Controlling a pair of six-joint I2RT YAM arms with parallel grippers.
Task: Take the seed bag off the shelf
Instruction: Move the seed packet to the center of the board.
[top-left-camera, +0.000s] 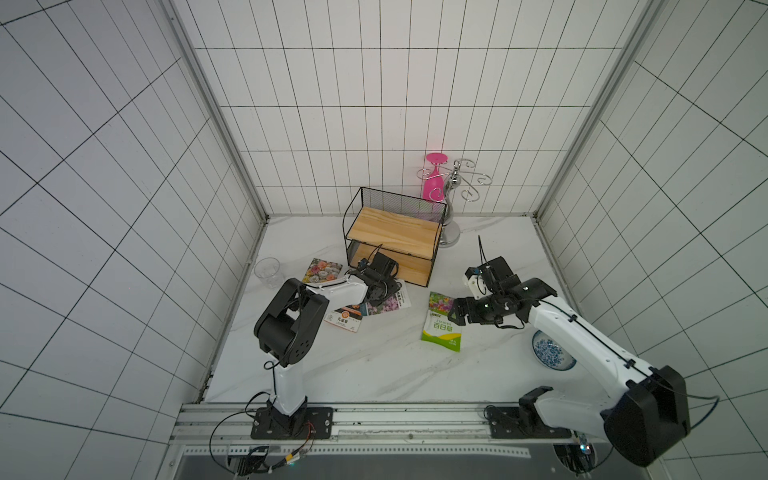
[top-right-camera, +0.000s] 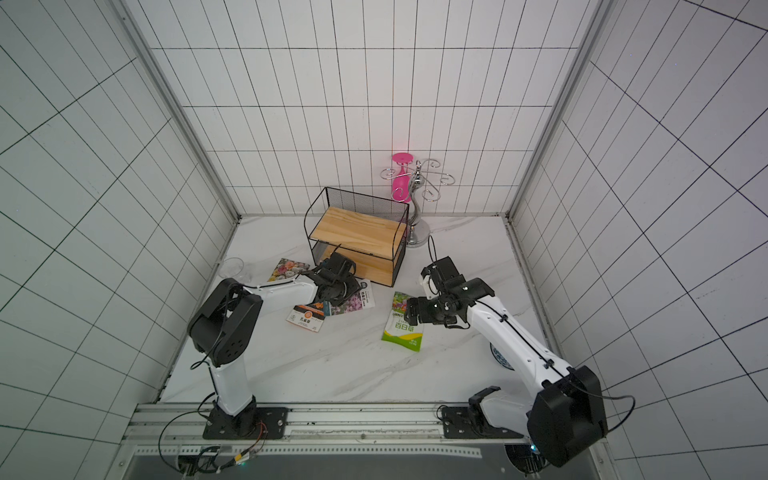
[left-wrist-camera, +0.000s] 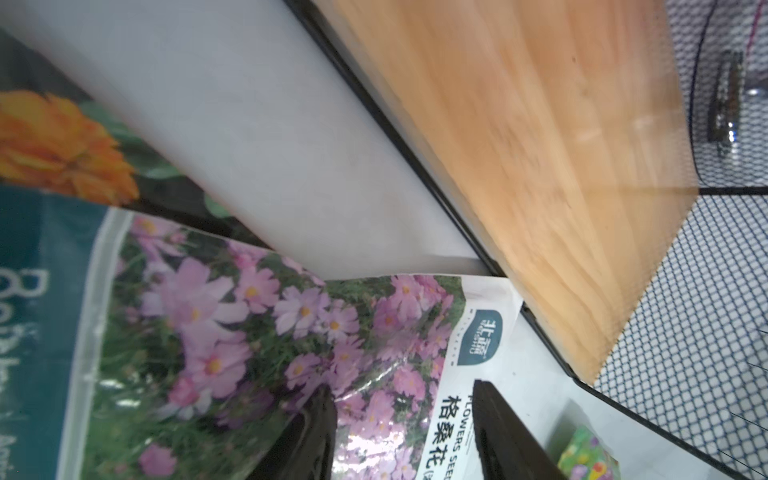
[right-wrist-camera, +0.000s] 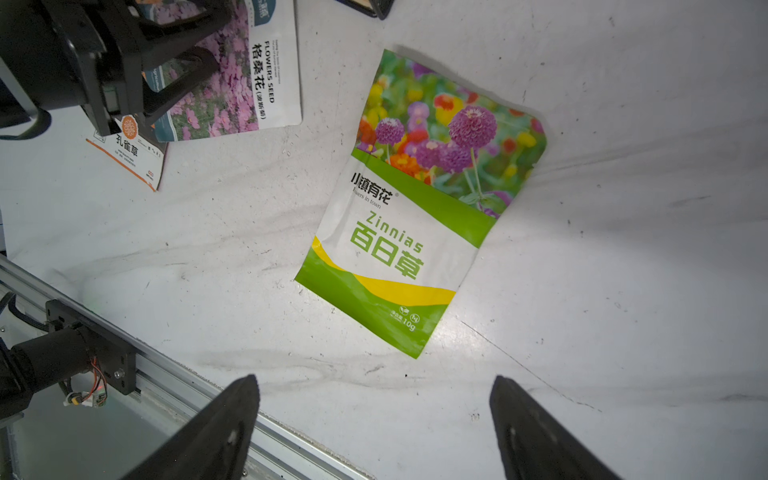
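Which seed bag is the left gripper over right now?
The pink-flowered bag, on the table beside the shelf: the left gripper straddles it, open. The green Zinnias bag lies nearer the right gripper.

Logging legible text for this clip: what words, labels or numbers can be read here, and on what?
"小镇有花" – green zinnia seed bag
"flowers in town" – same bag
"Zinnias" – same bag
"百日草" – same bag
"10g" – same bag
"格桑花 (波斯菊)" – pink cosmos seed bag
"FLOWERS SEED" – same bag
"孔雀草" – orange marigold seed bag
Blurred: white letters on teal panel, cosmos bag's logo, fine print.
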